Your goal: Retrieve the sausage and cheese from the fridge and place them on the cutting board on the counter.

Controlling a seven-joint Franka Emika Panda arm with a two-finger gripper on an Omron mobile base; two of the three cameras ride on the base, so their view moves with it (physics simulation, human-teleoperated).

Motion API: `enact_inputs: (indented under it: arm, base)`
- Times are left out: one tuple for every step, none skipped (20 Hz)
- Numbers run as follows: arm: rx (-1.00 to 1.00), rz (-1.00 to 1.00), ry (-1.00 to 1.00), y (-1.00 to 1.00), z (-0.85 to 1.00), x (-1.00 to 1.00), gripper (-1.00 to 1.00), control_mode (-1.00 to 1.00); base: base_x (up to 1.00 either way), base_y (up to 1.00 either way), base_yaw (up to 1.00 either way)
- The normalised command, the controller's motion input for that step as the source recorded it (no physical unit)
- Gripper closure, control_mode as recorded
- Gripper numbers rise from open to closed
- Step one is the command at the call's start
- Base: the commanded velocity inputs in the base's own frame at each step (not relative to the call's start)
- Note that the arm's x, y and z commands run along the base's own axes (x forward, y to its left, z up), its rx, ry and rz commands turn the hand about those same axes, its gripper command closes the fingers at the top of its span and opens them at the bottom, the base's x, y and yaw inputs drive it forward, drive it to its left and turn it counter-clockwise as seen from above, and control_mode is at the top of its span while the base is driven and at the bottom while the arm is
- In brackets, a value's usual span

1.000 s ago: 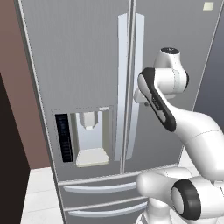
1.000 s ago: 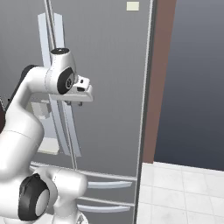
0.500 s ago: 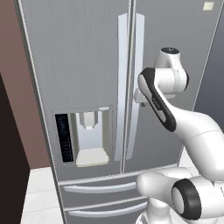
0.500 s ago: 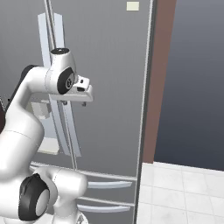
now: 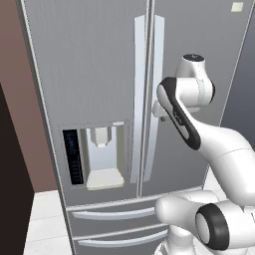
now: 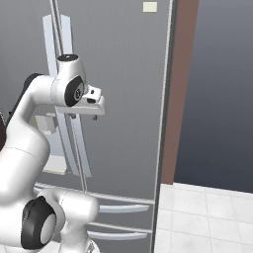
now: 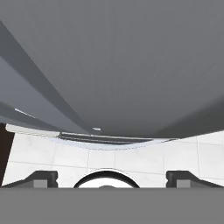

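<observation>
We see the fridge with both doors closed. Our end effector sits spread wide beside the right door's handle (gripping nothing), pointing down at the floor.

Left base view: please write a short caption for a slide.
Arm reaches toward the closed fridge beside its right handle.

White tiled floor with thin grey joints, reddish-brown wall panel rising from it, flat dark grey-blue wall beyond, another brown panel and a black upright surface at far left, soft even light
</observation>
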Motion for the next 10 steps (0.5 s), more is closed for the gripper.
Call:
enact_inputs:
  arm:
    - [0.0,0.0,0.0,0.0,0.0,0.0,-1.0,1.0]
    - [0.0,0.0,0.0,0.0,0.0,0.0,-1.0,1.0]
    - [0.0,0.0,0.0,0.0,0.0,0.0,-1.0,1.0]
    - [0.0,0.0,0.0,0.0,0.0,0.0,-1.0,1.0]
    - [0.0,0.0,0.0,0.0,0.0,0.0,-1.0,1.0]
    - [0.0,0.0,0.0,0.0,0.0,0.0,-1.0,1.0]
    - [0.0,0.0,0.0,0.0,0.0,0.0,-1.0,1.0]
    - [0.0,0.0,0.0,0.0,0.0,0.0,-1.0,1.0]
    - [0.0,0.0,0.0,0.0,0.0,0.0,-1.0,1.0]
    - [0.0,0.0,0.0,0.0,0.0,0.0,-1.0,1.0]
  base:
    - [0.0,0.0,0.0]
    - [0.0,0.0,0.0]
    - [-0.27,0.0,0.0]
    - [-0.47,0.0,0.0]
    - [-0.51,-0.04,0.0]
    - [-0.72,0.0,0.0]
    - [-0.86,0.0,-0.01]
    - [-0.86,-0.07,-0.01]
    - [-0.87,-0.09,-0.01]
    - [-0.78,-0.09,-0.01]
